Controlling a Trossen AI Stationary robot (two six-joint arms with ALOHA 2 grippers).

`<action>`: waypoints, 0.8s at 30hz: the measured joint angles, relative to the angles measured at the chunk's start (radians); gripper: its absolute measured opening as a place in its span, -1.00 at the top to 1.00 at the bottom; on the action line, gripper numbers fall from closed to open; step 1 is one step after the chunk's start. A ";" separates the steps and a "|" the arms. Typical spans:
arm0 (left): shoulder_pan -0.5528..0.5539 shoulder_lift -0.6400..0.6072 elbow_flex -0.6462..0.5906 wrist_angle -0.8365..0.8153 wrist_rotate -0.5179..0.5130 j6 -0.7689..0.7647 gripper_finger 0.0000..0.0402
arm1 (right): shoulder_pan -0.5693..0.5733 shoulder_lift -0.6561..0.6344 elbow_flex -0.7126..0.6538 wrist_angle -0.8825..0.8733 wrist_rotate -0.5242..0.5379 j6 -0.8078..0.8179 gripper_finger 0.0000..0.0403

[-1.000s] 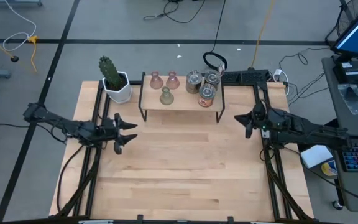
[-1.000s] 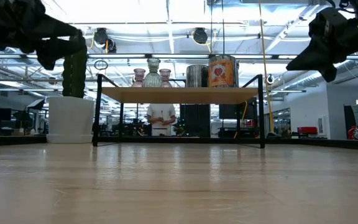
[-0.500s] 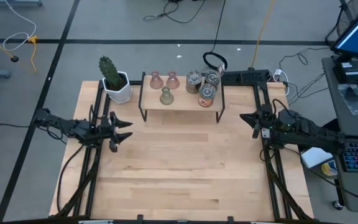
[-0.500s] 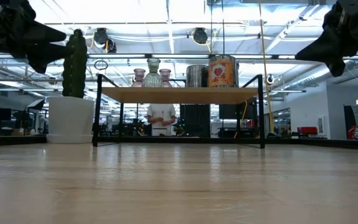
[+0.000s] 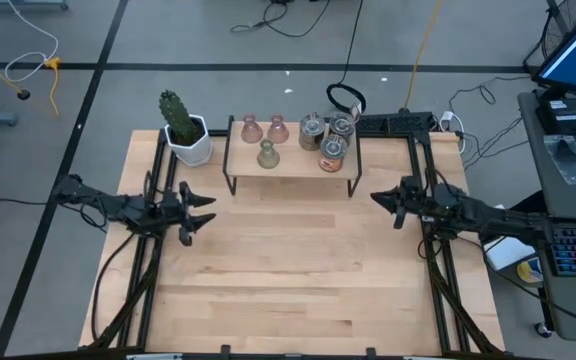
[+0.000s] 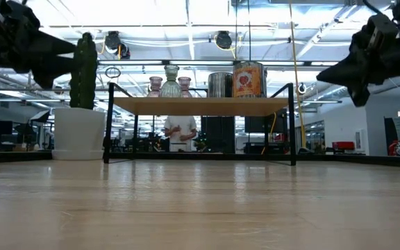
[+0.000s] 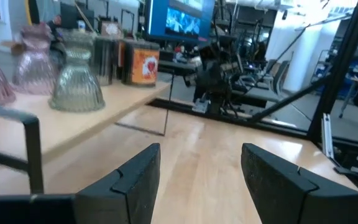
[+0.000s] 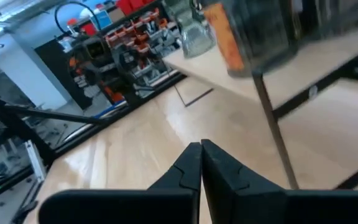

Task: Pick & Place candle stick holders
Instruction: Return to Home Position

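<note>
The left gripper [image 5: 200,212] hovers over the table's [image 5: 288,285] left side, fingers spread and empty, in front of the white-potted cactus [image 5: 180,125]. On the shelf [image 5: 288,166] at the back stand two pink glass holders [image 5: 251,128] and an olive-green glass holder [image 5: 267,154] at left, and three lidded jars or cans at right. Beyond the shelf's right front corner the right gripper [image 5: 379,199] hangs clenched on nothing.

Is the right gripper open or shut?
Shut: the right gripper has its fingers pressed together, holding nothing.
</note>
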 joint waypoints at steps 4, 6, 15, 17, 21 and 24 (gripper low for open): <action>0.000 -0.009 0.000 0.007 -0.012 0.035 -0.11 | 0.000 0.000 -0.022 -0.007 0.002 0.028 0.99; 0.000 -0.015 0.000 0.007 -0.014 0.035 -0.11 | 0.000 0.000 -0.023 -0.006 0.003 0.021 0.99; 0.000 -0.019 0.000 -0.001 0.005 0.016 -0.11 | 0.000 0.000 -0.023 -0.046 0.003 -0.058 0.99; 0.000 -0.019 0.000 -0.001 0.005 0.017 -0.11 | 0.000 0.000 -0.022 -0.071 0.003 -0.057 0.99; 0.000 -0.019 0.000 0.001 0.002 0.016 -0.11 | 0.000 0.000 -0.019 -0.102 0.003 -0.047 0.98; 0.000 -0.019 0.000 0.000 0.002 0.015 -0.11 | 0.000 0.000 -0.019 -0.105 0.003 -0.059 0.98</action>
